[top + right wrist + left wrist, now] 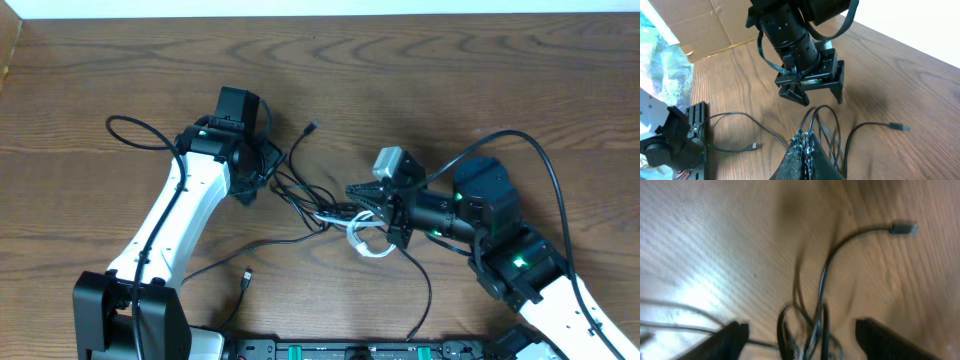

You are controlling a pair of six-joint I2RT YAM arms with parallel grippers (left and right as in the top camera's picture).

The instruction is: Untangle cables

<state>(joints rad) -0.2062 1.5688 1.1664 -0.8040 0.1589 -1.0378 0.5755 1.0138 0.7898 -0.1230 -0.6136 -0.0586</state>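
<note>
The cables (305,195) lie as a loose tangle of thin black cords mid-table, between my two grippers. A short white cable (368,243) curls under the right gripper. One black plug end (312,127) points away at the far side, and it also shows in the left wrist view as a plug (902,228). My left gripper (262,172) stands open over the left side of the tangle, with black loops (810,330) lying between its spread fingers (732,337). My right gripper (805,136) is shut, empty and raised above the black cords.
Thick black arm wires loop at the left (135,125) and right (545,160). A loose plug (246,275) lies near the front. Base hardware (330,350) runs along the front edge. Cardboard (715,30) stands beyond the table.
</note>
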